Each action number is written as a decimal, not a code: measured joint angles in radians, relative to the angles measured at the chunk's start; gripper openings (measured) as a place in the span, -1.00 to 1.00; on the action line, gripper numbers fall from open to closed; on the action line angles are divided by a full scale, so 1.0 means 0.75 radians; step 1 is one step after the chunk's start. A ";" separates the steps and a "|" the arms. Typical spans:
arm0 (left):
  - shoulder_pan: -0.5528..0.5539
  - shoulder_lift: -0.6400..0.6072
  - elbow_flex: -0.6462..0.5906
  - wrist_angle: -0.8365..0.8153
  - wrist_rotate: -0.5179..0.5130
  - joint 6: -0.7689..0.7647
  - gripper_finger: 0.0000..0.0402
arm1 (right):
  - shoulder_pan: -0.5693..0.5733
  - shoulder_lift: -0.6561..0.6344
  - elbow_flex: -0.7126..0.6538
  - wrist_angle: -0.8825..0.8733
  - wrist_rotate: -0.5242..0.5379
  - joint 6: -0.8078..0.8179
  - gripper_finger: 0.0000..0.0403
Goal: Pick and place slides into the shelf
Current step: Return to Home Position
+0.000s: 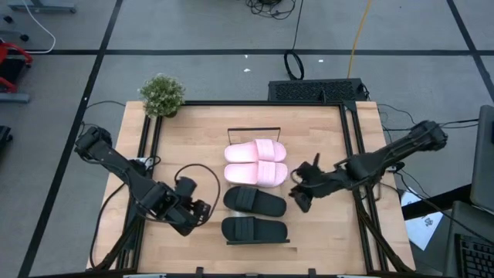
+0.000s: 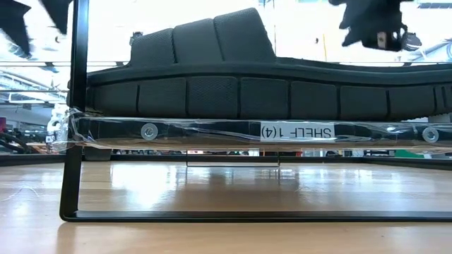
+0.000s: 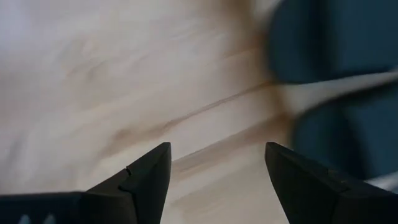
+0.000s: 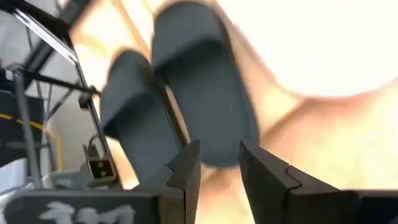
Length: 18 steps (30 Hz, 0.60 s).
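Two pale pink slides [image 1: 255,163] and two black slides [image 1: 255,215] lie side by side in a row on the shelf [image 1: 253,130], soles down, at the table's middle. In the low view the nearest black slide [image 2: 233,77] rests flat on the shelf's board [image 2: 212,132]. My left gripper [image 1: 204,211] is open and empty just left of the black slides, well above the tabletop [image 3: 124,93]. My right gripper [image 1: 299,194] is open and empty just right of the farther black slide [image 4: 199,93], its fingers pointing at that slide's end.
A small potted plant [image 1: 162,95] stands at the table's far left corner. A black frame [image 1: 351,147] runs along the table's edges. Bare wood lies left and right of the shelf. A dark box [image 1: 316,90] sits beyond the far edge.
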State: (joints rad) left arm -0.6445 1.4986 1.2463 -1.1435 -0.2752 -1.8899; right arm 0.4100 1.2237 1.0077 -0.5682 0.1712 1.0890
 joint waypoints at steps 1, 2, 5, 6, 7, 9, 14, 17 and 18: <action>0.000 0.000 0.036 0.008 -0.048 0.064 0.27 | 0.008 -0.033 0.000 -0.001 0.055 -0.040 -0.50; 0.000 0.000 0.074 0.025 -0.108 0.140 0.27 | 0.015 -0.063 0.000 0.004 0.099 -0.089 -0.50; 0.000 0.000 0.205 0.063 -0.285 0.389 0.27 | 0.025 -0.160 0.000 0.042 0.202 -0.287 -0.50; 0.001 0.000 0.254 0.062 -0.322 0.473 0.27 | 0.024 -0.194 0.000 0.053 0.222 -0.367 -0.50; 0.002 -0.001 0.302 0.064 -0.336 0.550 0.27 | 0.021 -0.231 0.000 0.064 0.229 -0.445 -0.50; 0.007 -0.002 0.391 0.062 -0.344 0.716 0.27 | 0.010 -0.302 0.000 0.073 0.229 -0.579 -0.50; 0.004 -0.008 0.607 -0.058 -0.365 1.057 0.27 | -0.006 -0.477 0.000 0.156 0.228 -0.712 -0.50; -0.032 -0.054 0.724 -0.233 -0.473 1.088 0.27 | -0.003 -0.578 0.000 0.200 0.205 -0.862 -0.50; -0.054 -0.079 0.755 -0.283 -0.539 1.087 0.27 | -0.003 -0.610 0.000 0.206 0.180 -0.897 -0.50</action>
State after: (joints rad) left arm -0.6853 1.4395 1.8128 -1.3560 -0.6793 -1.0744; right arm 0.4076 0.7661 1.0077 -0.4137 0.3061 0.4159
